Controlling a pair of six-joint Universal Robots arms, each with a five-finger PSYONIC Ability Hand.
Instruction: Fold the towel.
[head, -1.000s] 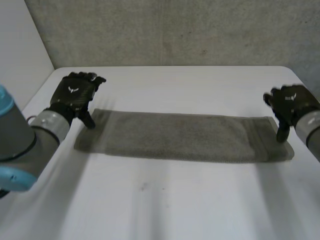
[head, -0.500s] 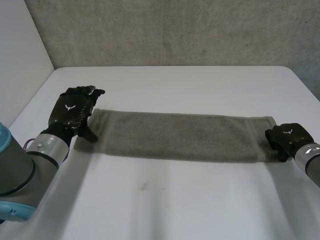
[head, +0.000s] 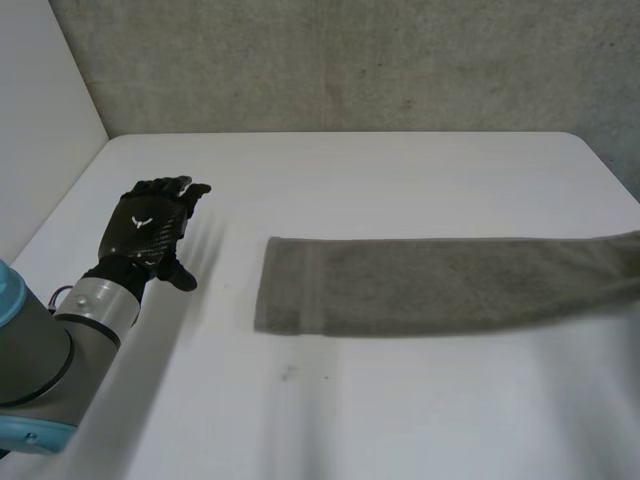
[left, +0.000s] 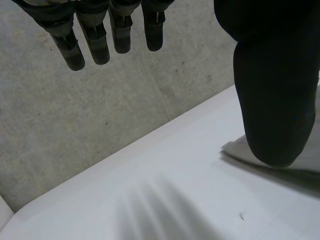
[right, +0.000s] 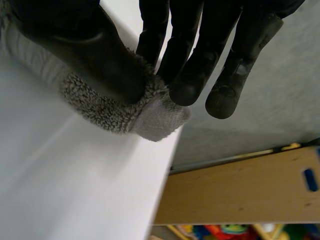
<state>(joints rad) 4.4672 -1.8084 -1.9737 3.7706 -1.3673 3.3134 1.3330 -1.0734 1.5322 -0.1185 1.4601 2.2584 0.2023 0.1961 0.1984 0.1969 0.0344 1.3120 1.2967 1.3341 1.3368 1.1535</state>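
The grey towel (head: 430, 285) lies as a long strip across the white table (head: 330, 410), and its right end runs off past the table's right side. In the right wrist view my right hand (right: 100, 50) pinches that end of the towel (right: 150, 117) between thumb and fingers, at the table's edge. My left hand (head: 150, 228) hovers open at the table's left side, fingers straight, a clear gap away from the towel's left end. The left wrist view shows its fingers (left: 100, 35) spread above bare table, apart from the thumb.
A grey wall (head: 330, 60) stands behind the table. Beyond the table's right edge, the right wrist view shows a wooden board (right: 250, 190) and coloured things below it.
My right hand has shut on the towel's right end and pulled it to the right, out of the head view. The towel slid away from my left hand, which hardly moved.
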